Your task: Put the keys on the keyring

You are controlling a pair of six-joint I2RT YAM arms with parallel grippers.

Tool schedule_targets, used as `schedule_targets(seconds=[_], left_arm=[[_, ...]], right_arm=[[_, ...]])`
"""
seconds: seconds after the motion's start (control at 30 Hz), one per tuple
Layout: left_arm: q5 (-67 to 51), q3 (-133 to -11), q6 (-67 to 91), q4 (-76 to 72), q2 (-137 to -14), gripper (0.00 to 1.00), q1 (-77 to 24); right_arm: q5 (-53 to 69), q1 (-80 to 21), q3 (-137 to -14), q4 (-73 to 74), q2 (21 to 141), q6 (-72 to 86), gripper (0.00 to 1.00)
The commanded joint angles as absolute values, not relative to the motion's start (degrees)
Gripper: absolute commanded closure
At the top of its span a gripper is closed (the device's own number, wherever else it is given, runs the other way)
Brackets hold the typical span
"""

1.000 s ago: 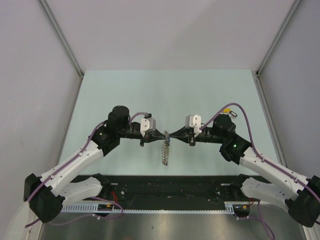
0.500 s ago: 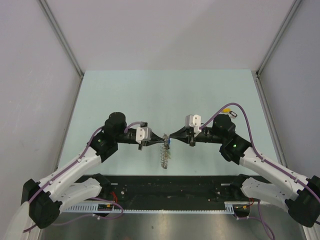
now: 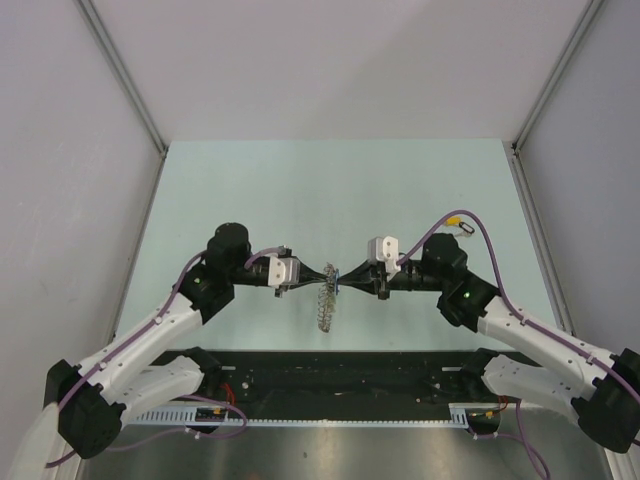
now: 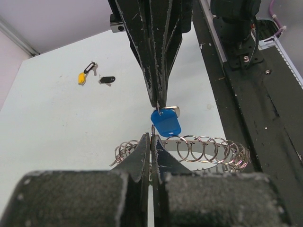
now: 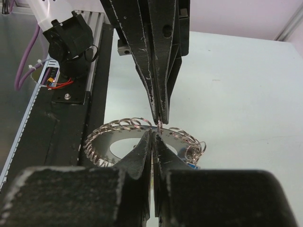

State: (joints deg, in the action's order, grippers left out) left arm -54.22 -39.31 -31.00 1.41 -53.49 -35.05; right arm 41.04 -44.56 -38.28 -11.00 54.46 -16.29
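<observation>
Left gripper [image 3: 322, 275] was pinched shut on a keyring [image 3: 324, 305] loop. Right gripper [image 3: 345, 277], clamping the blue key [image 4: 165, 124], sat tip-to-tip at its 3 o'clock. Ring hung toward 6.

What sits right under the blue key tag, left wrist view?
The keyring, its wire loops fanning out below the blue key tag. The left gripper, jaws shut, covers part of the ring; contact cannot be told.

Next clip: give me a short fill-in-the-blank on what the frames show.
1. The key in the right gripper has a ___ tag.
2. The left gripper pinches the keyring, its jaws ___.
3. On the table, beside the yellow-tagged key, the other loose key is tagged ___.
Missing: blue; shut; black.
</observation>
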Motion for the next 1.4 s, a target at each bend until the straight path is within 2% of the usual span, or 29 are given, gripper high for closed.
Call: schedule_targets(seconds=[0.0, 0.27, 1.37], left_arm=[[-57.0, -40.7, -33.9, -0.4, -53.0, 1.0, -34.5], [-58.1, -41.1, -33.8, 1.0, -53.1, 1.0, -34.5], [-58.1, -41.2, -32.3, 0.3, -53.7, 1.0, -34.5]], right_arm=[[41.0, -45.2, -38.0, -14.3, 54.3, -16.7, 1.0], [37.1, -46.0, -36.5, -17.1, 53.7, -16.4, 1.0], [37.6, -47.2, -36.5, -16.7, 55.2, -18.5, 1.0]])
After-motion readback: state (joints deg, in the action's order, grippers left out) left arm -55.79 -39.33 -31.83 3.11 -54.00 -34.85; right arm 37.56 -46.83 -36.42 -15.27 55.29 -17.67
